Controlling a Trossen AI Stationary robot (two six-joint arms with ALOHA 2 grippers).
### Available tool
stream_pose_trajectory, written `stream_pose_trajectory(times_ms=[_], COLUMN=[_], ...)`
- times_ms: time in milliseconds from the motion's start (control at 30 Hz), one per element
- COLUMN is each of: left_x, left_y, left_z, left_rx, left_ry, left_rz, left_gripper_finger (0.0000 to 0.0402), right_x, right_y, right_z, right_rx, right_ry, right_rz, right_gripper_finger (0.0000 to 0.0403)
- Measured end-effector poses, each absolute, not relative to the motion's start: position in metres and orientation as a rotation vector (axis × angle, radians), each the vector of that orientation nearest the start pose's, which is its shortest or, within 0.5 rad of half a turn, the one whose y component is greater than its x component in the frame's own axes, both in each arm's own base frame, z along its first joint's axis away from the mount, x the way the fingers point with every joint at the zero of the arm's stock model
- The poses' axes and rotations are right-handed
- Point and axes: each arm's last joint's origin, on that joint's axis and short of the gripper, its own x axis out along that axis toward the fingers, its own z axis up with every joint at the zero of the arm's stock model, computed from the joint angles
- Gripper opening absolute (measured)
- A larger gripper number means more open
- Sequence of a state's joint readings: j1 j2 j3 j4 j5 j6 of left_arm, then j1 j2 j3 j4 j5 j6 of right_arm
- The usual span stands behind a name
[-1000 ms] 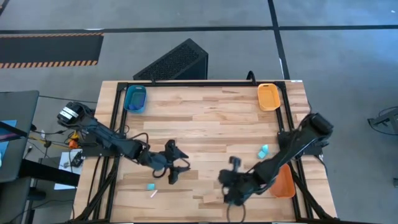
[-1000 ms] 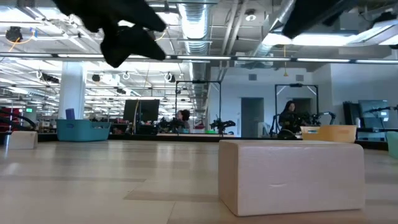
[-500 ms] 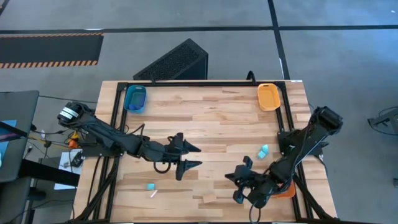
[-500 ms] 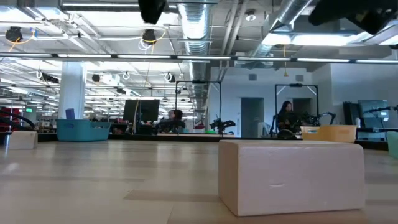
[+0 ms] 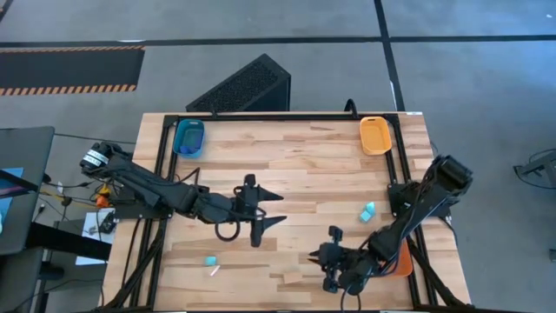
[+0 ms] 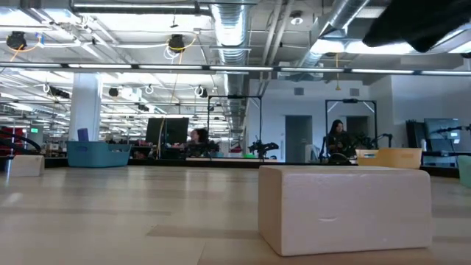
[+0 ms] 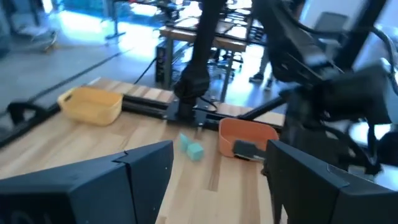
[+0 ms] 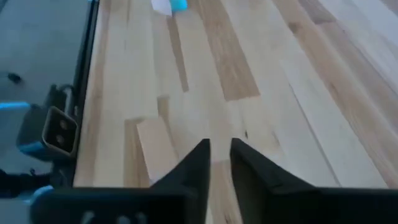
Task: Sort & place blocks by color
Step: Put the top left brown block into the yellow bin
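My left gripper [image 5: 269, 209] hangs open and empty over the middle of the table, fingers pointing toward the right edge. My right gripper [image 5: 320, 261] is near the front edge, its fingers [image 8: 219, 155] all but together and empty. A tan block [image 8: 155, 149] lies flat on the table just beyond them; it also shows close up in the low view [image 6: 344, 206]. A cyan block [image 5: 210, 260] and a pale piece [image 5: 215, 271] lie at the front left. A cyan cube and a pointed cyan block lie at the right and also show in the left wrist view [image 7: 193, 148].
A blue tray [image 5: 188, 137] stands at the far left corner and a yellow-orange tray [image 5: 375, 135] at the far right corner. An orange tray [image 5: 401, 256] sits at the front right, partly under my right arm. Another tan block [image 6: 26, 165] lies at the left.
My left gripper has gone toward the table's right edge and up, leaving the low view, and has turned until its fingers point toward the right edge. My right gripper has swung toward the right edge and back, staying near the front edge.
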State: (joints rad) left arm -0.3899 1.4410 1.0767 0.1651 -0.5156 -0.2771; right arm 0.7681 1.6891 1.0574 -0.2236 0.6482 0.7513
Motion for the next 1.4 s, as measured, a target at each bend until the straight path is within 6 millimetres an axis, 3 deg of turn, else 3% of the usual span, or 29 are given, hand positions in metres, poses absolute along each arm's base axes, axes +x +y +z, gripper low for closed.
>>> stream_pose_trajectory(times_ms=[167,367,533,733,933,1200,1400], left_x=[0.308,0.308,0.308,0.309,0.294,0.266,0.241], left_y=[-0.11,-0.109,-0.109,-0.107,-0.128,-0.151,-0.136], left_z=[0.317,0.317,0.316,0.313,0.296,0.277,0.268], left_rx=[-0.335,-0.328,-0.228,-0.314,-0.258,-0.22,-0.26], left_ry=[0.126,0.12,0.137,0.16,0.327,0.469,0.655], left_rz=[0.216,0.24,0.218,0.198,0.211,0.314,0.432], left_gripper_finger=[0.0247,0.0247,0.0247,0.0247,0.0247,0.0247,0.0247], right_x=[0.262,0.279,0.286,0.286,0.296,0.308,0.328], right_y=[0.227,0.221,0.234,0.253,0.261,0.246,0.212], right_z=[0.202,0.185,0.175,0.151,0.131,0.13,0.153], right_rx=[0.187,0.219,0.169,-0.032,-0.176,-0.053,-0.029], right_ry=[0.635,0.715,0.727,0.776,0.8,0.878,0.864], right_rz=[-0.121,-0.081,-0.001,0.084,0.113,0.072,0.077], right_gripper_finger=[0.0156,0.021,0.0209,0.0197,0.0223,0.0248,0.0249])
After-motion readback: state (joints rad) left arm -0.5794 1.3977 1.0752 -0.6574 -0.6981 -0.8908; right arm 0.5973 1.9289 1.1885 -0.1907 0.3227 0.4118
